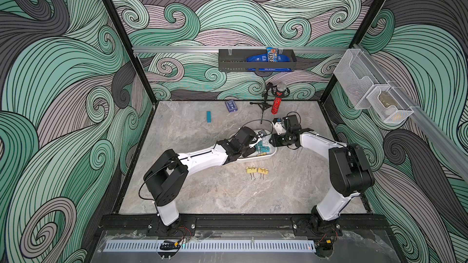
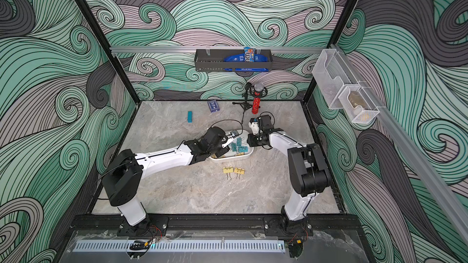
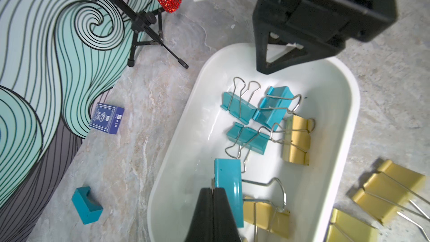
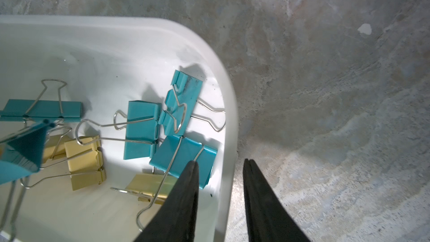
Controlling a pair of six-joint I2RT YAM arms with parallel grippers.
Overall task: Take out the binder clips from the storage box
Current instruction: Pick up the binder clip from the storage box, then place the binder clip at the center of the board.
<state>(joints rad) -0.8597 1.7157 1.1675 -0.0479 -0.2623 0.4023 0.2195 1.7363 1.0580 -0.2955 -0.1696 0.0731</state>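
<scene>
My left gripper (image 3: 213, 190) pointed down into white plastic storage box (image 3: 351, 112), pinching teal wire-handled binder clip (image 3: 229, 178), right gripper (image 4: 220, 162) open astride box wall

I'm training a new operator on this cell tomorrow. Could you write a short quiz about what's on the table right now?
1. True or false: two yellow binder clips lie on the table, outside the storage box.
2. What is the left gripper shut on? A) a teal binder clip B) a yellow binder clip C) nothing
3. Fill in: the right gripper has one finger inside the storage box and one outside, astride its ____.

Key: 1 true; 2 A; 3 wall.
</scene>
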